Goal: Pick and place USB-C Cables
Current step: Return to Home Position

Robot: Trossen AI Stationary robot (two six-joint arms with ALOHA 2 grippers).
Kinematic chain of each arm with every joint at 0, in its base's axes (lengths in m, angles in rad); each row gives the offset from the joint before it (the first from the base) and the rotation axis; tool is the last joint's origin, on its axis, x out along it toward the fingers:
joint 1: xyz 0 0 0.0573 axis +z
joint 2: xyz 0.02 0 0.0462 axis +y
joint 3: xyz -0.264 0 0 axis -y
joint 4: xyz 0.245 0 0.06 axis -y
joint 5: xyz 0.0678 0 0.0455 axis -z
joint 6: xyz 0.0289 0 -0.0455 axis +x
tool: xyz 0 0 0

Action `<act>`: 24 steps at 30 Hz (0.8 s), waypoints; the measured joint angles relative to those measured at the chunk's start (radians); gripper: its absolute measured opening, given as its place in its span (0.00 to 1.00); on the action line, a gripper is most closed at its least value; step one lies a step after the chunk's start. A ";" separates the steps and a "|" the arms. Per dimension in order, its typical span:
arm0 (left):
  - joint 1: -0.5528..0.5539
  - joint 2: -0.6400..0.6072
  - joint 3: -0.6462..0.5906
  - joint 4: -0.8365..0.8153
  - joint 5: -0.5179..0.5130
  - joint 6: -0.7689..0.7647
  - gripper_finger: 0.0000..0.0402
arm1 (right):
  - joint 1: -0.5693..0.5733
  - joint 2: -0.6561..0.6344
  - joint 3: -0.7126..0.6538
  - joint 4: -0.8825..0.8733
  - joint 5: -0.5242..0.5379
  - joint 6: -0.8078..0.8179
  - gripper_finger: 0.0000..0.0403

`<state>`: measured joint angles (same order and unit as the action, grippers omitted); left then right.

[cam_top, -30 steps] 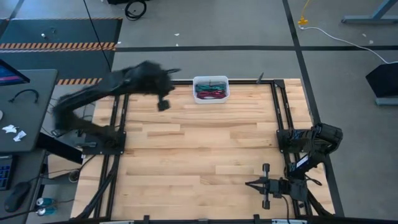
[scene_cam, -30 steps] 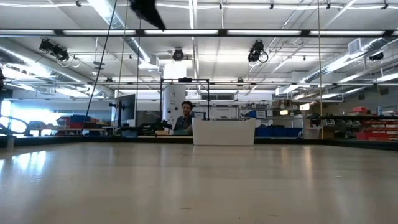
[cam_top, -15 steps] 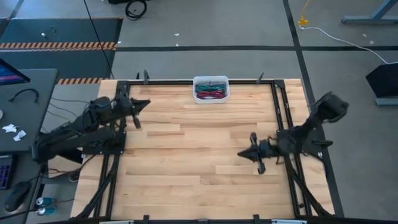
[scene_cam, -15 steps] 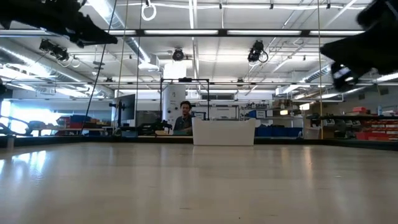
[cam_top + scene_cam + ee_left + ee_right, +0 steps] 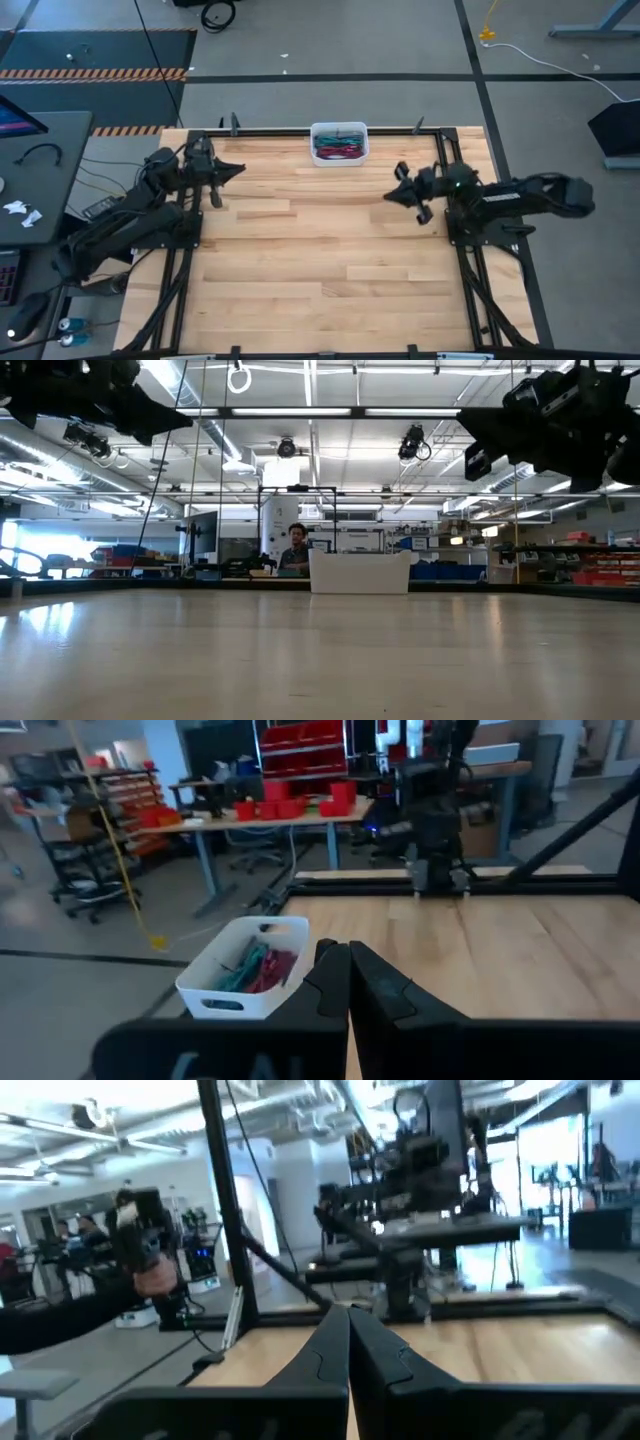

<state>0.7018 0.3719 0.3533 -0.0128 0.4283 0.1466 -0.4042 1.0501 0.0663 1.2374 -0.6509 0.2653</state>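
The USB-C cables (image 5: 338, 149) lie bunched in a white bin (image 5: 339, 128) at the middle of the table's far edge; green, teal and maroon strands show. The left wrist view shows the cables (image 5: 258, 967) inside the bin (image 5: 225, 988). In the low view the bin's wall (image 5: 360, 572) hides them. My left gripper (image 5: 238, 168) hovers near the far left corner, pointing right, shut and empty; its fingertips (image 5: 348, 952) meet. My right gripper (image 5: 389, 197) hovers right of centre, pointing left, shut and empty, as in the right wrist view (image 5: 348, 1316).
Bare wooden tabletop (image 5: 320, 260) stretches between the arms and the near edge. Black frame rails (image 5: 445, 160) run along the left, right and far sides. A person (image 5: 296, 548) sits in the room beyond the table's far edge.
My left gripper pulled back from beside the bin toward the table's left edge and then stayed near the far left corner. My right arm rose from the near right corner, and its gripper travelled toward the far edge, still pointing left.
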 joint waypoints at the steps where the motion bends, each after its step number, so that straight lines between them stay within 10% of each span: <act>1: 0.022 0.012 0.000 0.005 0.032 -0.001 0.01 | -0.049 -0.026 -0.006 0.000 -0.043 0.020 0.00; 9: 0.126 -0.017 0.000 -0.019 0.257 -0.045 0.01 | -0.246 -0.272 -0.060 -0.120 -0.118 0.153 0.00; 24: 0.106 -0.361 -0.187 -0.021 0.112 -0.203 0.01 | -0.039 -0.522 -0.060 -0.600 0.283 0.012 0.00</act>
<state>0.8074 0.0104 0.1668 -0.0333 0.5399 -0.0567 -0.4437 0.5279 0.0063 0.6377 -0.3677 0.2777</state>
